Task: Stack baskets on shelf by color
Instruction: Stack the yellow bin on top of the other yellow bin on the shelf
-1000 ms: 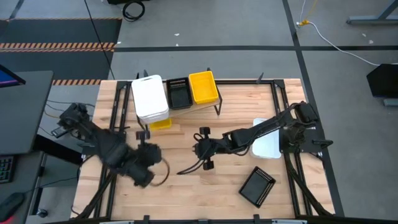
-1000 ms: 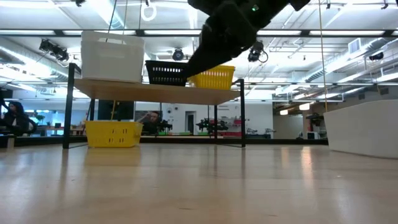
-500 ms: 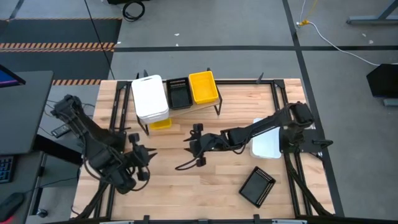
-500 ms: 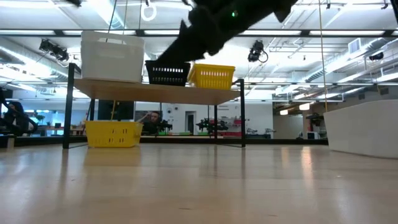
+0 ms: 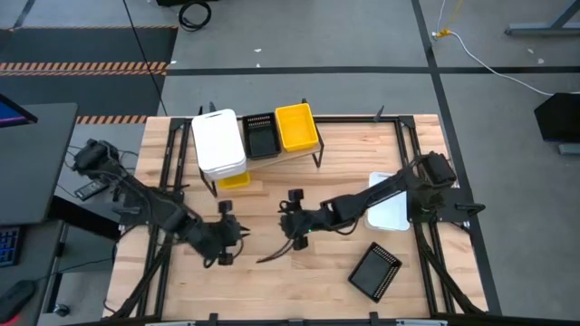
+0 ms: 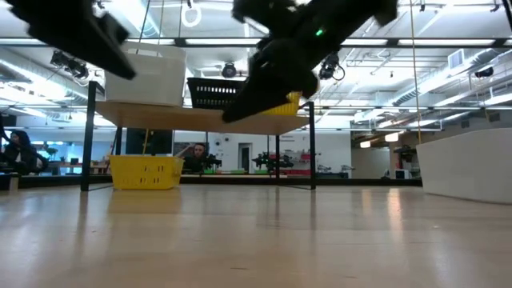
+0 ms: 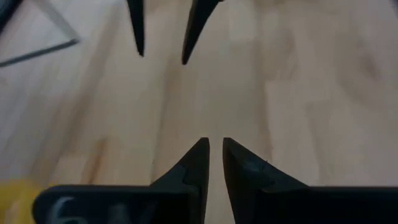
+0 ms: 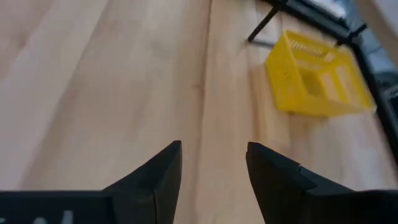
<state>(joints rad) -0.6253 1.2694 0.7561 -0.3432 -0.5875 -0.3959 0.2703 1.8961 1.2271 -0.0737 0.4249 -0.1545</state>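
Open industrial lab: ceiling lights, concrete floor, hazard tape.

The light wooden shelf on thin black legs is mostly covered from above by the baskets standing on it. The yellow plastic basket on the table below it shows only one edge in the high view, the rest hidden under the white basket stack. In the low view the right arm's dark body hides part of the yellow perforated basket on the shelf. The white basket at the right is cut by the picture's edge. The left wrist view is blurred.
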